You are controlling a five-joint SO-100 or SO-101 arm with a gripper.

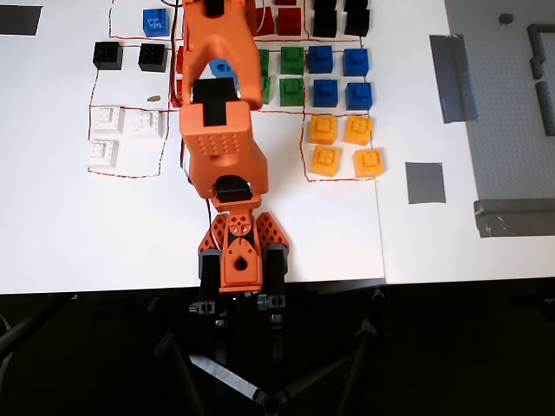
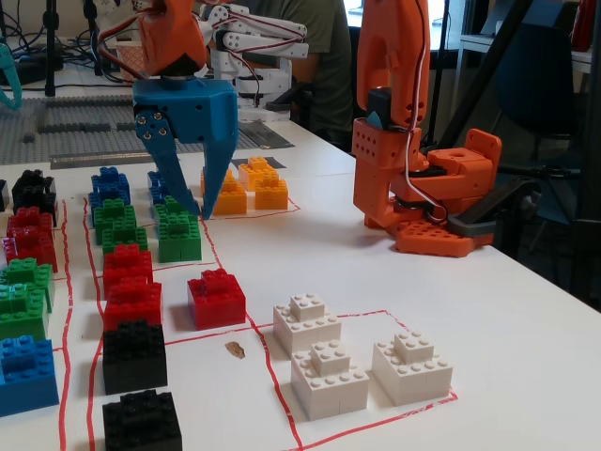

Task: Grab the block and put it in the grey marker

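Observation:
Three white blocks (image 1: pixel 106 117) (image 1: pixel 145 121) (image 1: pixel 102 152) lie inside a red-lined box at the left in the overhead view. In the fixed view they lie in front (image 2: pixel 307 322) (image 2: pixel 329 379) (image 2: pixel 411 368). The grey marker (image 1: pixel 425 183) is a flat square patch at the right, with nothing on it. It is just behind the yellow cubes in the fixed view. My blue gripper (image 2: pixel 200 212) hangs point-down above the green cubes (image 2: pixel 178 235), far from the white blocks. Its fingertips nearly meet and hold nothing. In the overhead view the orange arm (image 1: pixel 221 130) hides it.
Black (image 1: pixel 107 55), red (image 2: pixel 216 297), green (image 1: pixel 291 61), blue (image 1: pixel 338 76) and yellow (image 1: pixel 345 145) cubes fill the middle. Long grey tape strips (image 1: pixel 451 78) (image 1: pixel 513 217) and a grey baseplate (image 1: pixel 512 113) lie at the right. A dark grey rectangle (image 1: pixel 19 19) is at the top left. The arm base (image 1: pixel 236 256) stands at the table's front edge.

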